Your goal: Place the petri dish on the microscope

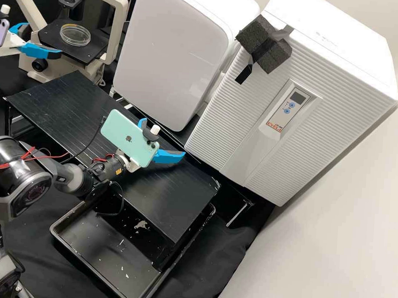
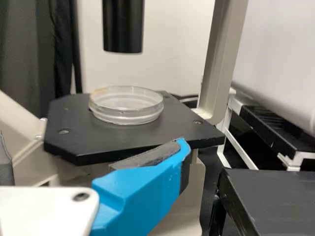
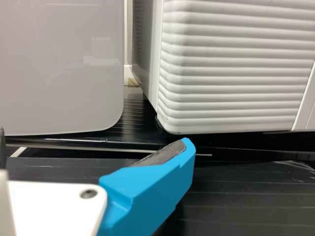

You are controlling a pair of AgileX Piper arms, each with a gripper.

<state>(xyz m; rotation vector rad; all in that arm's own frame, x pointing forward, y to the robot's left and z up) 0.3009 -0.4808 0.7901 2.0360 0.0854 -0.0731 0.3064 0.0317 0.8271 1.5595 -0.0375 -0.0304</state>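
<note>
While microscope stage (image 1: 93,51) bears petri dish (image 1: 75,35), left gripper's (image 1: 44,40) jaws nearby

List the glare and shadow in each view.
High view: the wall is bright, the black cloth very dark; left wrist view: light glints along the rim of the petri dish; right wrist view: faint reflections on the glossy panel, soft shading between the white cabinet's ribs.
</note>
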